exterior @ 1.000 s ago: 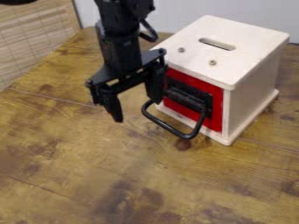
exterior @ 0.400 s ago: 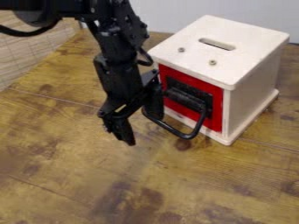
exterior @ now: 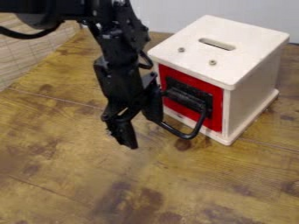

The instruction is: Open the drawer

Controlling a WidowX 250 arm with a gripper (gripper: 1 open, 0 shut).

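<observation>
The drawer (exterior: pixel 191 98) shows its red face and black front panel in the left side of the cream-white cube casing (exterior: pixel 228 54), and looks pushed in. Its large black loop handle (exterior: pixel 184 125) sticks out toward the front left, low over the table. My black gripper (exterior: pixel 136 122) hangs just left of the handle, close to the loop's left end, turned nearly edge-on to the camera. One finger (exterior: pixel 122 133) reaches down close to the wood; the other sits by the drawer face. The jaws stand apart and hold nothing.
The casing has a slot (exterior: pixel 215 42) on top and stands on a worn wooden table (exterior: pixel 70 184). A pale woven panel (exterior: pixel 30 39) lies at the back left.
The gripper has turned about its wrist from facing the camera to nearly edge-on and dropped lower beside the handle's left end. The drawer and casing have not moved.
</observation>
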